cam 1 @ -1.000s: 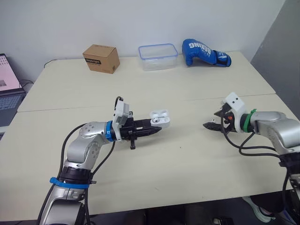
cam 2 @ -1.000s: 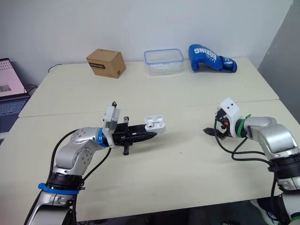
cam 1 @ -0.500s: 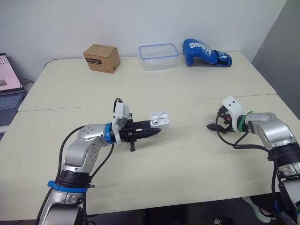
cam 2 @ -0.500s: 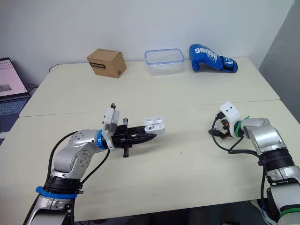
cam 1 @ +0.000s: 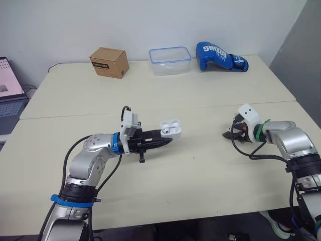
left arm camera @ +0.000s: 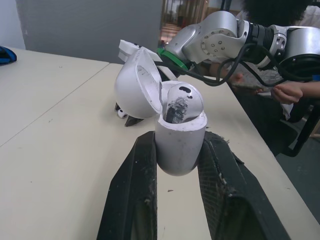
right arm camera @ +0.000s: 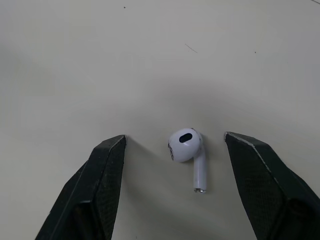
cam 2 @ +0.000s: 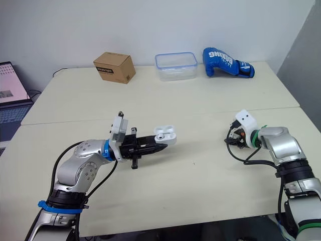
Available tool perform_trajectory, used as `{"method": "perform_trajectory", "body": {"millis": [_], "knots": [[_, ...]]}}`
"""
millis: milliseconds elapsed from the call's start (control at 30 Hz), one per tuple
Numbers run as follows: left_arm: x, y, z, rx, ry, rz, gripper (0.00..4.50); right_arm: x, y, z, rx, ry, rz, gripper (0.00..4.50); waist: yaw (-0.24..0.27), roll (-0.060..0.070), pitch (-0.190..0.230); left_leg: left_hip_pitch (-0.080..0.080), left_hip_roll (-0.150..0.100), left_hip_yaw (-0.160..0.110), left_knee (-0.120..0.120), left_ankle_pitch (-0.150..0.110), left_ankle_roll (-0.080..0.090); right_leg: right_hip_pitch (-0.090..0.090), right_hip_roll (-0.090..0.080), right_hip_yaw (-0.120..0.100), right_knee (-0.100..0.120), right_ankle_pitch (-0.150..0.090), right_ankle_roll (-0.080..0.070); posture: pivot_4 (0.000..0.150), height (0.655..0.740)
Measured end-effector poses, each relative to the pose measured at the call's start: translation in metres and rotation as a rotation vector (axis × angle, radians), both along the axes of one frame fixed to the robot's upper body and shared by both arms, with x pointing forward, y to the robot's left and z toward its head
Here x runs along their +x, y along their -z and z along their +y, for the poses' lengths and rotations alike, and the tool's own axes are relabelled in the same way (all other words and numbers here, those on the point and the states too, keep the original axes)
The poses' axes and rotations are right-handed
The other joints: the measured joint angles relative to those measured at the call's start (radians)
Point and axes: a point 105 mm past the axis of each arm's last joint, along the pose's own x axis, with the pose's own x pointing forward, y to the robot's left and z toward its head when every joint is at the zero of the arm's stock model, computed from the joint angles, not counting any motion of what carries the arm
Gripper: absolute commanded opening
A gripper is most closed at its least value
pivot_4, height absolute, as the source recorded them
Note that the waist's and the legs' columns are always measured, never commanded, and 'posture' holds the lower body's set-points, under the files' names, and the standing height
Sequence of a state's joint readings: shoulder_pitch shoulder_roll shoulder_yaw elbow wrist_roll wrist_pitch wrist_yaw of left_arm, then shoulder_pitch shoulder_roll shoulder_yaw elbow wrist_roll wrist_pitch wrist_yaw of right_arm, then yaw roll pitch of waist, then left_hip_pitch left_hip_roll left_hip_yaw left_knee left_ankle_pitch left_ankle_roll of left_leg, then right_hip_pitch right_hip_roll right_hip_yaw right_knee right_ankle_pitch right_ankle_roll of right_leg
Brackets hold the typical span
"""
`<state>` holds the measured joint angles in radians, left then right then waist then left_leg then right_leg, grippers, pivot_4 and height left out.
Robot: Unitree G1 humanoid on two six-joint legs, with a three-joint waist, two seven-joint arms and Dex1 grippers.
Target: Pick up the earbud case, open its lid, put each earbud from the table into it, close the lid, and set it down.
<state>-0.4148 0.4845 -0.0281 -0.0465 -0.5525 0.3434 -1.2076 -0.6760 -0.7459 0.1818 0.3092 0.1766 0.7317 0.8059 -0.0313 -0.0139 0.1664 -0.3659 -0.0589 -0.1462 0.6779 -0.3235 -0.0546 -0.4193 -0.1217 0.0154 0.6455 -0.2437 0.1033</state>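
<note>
White earbud case (cam 1: 170, 129): lid hinged open, base clamped between the left gripper's (cam 1: 167, 141) two black fingers, held off the beige table (cam 1: 165, 95) near its centre. One white seated earbud (left arm camera: 179, 100) stands in the case. At 3 o'clock from the case is the right gripper (right arm camera: 175, 136), jaws wide, straddling a white loose earbud (right arm camera: 187, 148) that lies on the table, touching neither finger. Far edge: brown cardboard box (cam 1: 108, 62) at 11 o'clock, clear plastic container (cam 1: 169, 61) at 12, blue boxing glove (cam 1: 219, 56) at 1.

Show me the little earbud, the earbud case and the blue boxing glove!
earbud (right arm camera: 184, 145), right wrist view, on its round head.
earbud case (left arm camera: 179, 147), left wrist view, on its lower body.
boxing glove (cam 1: 214, 53), left eye view, on its blue padded middle.
</note>
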Motion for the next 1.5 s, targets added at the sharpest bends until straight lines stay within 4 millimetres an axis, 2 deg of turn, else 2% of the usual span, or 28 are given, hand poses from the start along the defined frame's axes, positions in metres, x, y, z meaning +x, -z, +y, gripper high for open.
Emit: {"method": "perform_trajectory", "body": {"millis": [133,200,300,433,467,567,733,933,1067,1167,1300,1500], "knots": [[0.0,0.0,0.0,0.0,0.001,0.0,0.74,0.0,0.0,-0.001,-0.002,0.003,0.001,3.27,0.0,0.0,0.0,0.0,0.0,0.0,0.0,0.0,0.0,0.0,0.0,0.0,0.0,0.0,0.0,0.15,0.7307],[0.0,0.0,0.0,0.0,0.001,0.0,0.74,0.0,0.0,-0.001,-0.003,0.004,0.002,2.88,0.0,0.0,0.0,0.0,0.0,0.0,0.0,0.0,0.0,0.0,0.0,0.0,0.0,0.0,0.0,0.15,0.7307],[0.0,0.0,0.0,0.0,0.001,0.001,0.74,-0.001,0.001,-0.001,0.0,0.001,0.009,2.0,0.0,0.0,0.0,0.0,0.0,0.0,0.0,0.0,0.0,0.0,0.0,0.0,0.0,0.0,0.0,0.15,0.7307],[0.0,0.0,0.0,0.0,0.001,0.001,0.74,-0.001,0.001,-0.001,-0.001,0.001,0.012,0.48,0.0,0.0,0.0,0.0,0.0,0.0,0.0,0.0,0.0,0.0,0.0,0.0,0.0,0.0,0.0,0.15,0.7307],[0.0,0.0,0.0,0.0,0.001,0.001,0.74,-0.001,0.001,-0.001,-0.001,0.001,0.012,0.4,0.0,0.0,0.0,0.0,0.0,0.0,0.0,0.0,0.0,0.0,0.0,0.0,0.0,0.0,0.0,0.15,0.7307],[0.0,0.0,0.0,0.0,0.001,0.001,0.74,-0.003,0.001,-0.002,-0.007,-0.012,0.017,0.4,0.001,0.0,0.0,0.0,0.0,0.0,0.0,0.0,0.0,0.0,0.0,0.0,0.0,0.0,0.0,0.15,0.7307],[0.0,0.0,0.0,0.001,0.002,0.001,0.74,-0.026,-0.001,-0.006,-0.12,-0.178,0.054,0.4,0.002,0.0,0.0,0.0,0.0,0.0,0.0,0.0,0.0,0.0,0.0,0.0,0.0,0.0,0.0,0.15,0.7307],[0.0,-0.001,-0.002,-0.003,0.007,-0.004,0.74,-0.055,-0.017,0.018,-0.267,-0.537,0.078,0.4,-0.002,0.0,0.0,0.0,0.001,0.001,0.0,0.0,0.0,0.0,0.0,0.0,0.0,0.0,0.0,0.15,0.7307],[0.0,-0.001,-0.003,-0.006,0.008,-0.007,0.74,-0.069,-0.012,0.03,-0.369,-0.732,0.117,0.4,0.0,0.0,0.0,0.0,0.0,0.001,0.0,0.0,0.0,0.0,0.0,0.0,0.0,0.0,0.0,0.15,0.7307],[0.0,-0.002,-0.004,-0.011,0.01,-0.009,0.74,-0.07,-0.01,0.033,-0.461,-0.819,0.124,0.4,0.0,0.0,0.0,0.0,0.0,0.001,0.0,0.0,0.0,0.0,0.0,0.0,0.0,0.0,0.0,0.15,0.7307],[0.0,-0.002,-0.005,-0.013,0.011,-0.011,0.74,-0.062,-0.009,0.03,-0.587,-0.864,0.111,0.4,0.0,0.0,0.0,0.0,0.0,0.001,0.0,0.0,0.0,0.0,0.0,0.0,0.0,0.0,0.0,0.15,0.7307],[0.001,0.0,-0.004,-0.013,-0.002,-0.006,0.74,-0.061,-0.002,0.026,-0.645,-0.913,0.142,0.4,0.001,0.0,0.0,0.0,0.0,0.001,0.0,0.0,0.0,0.0,0.0,0.0,0.0,0.0,0.0,0.15,0.7307]]}}
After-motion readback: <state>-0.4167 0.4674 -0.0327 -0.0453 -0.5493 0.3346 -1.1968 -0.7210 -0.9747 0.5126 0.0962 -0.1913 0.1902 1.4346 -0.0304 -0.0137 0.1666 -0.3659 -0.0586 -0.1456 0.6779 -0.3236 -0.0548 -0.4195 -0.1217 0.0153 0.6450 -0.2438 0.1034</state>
